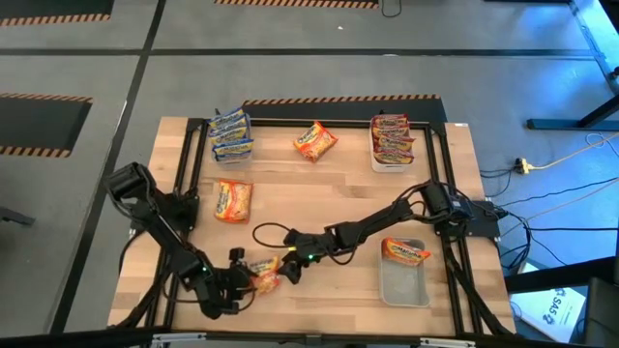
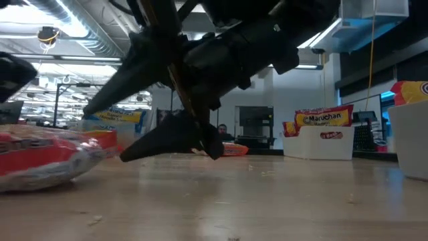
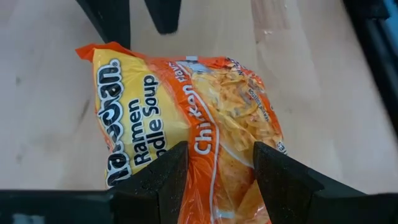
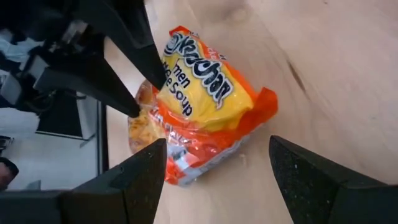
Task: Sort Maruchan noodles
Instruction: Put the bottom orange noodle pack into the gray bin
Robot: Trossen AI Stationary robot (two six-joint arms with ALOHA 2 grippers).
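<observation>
Nearest item: one orange-and-yellow plastic Maruchan chicken ramen packet (image 3: pixel 186 118), held tilted above the pale wooden table (image 1: pixel 329 193) near its front edge. My left gripper (image 3: pixel 216 171) pinches one end of it, crinkled film between its two dark fingers. My right gripper (image 4: pixel 217 177) faces it from the opposite end, fingers spread wide with nothing in them, just short of the wrapper.

Risks, as I judge them:
- Both arms crowd one packet; fingers could clash if either advances.
- Thin, slippery film held at one edge only; it may slide out or tear on a further lift.
- If the right closes while the left holds, the noodle block could be crushed.

Surroundings:
- Clear plastic tub with blue-and-yellow packets (image 1: pixel 231 133), back left.
- Clear tub with red packets (image 1: pixel 392 140), back right.
- Clear tub with one orange packet (image 1: pixel 405 253), front right; I take this as the destination.
- Loose orange packets, one centre back (image 1: pixel 314 141), one left (image 1: pixel 232 200).

Obstruction: the right arm (image 1: pixel 382 217) lies across the straight route toward the front-right tub.
</observation>
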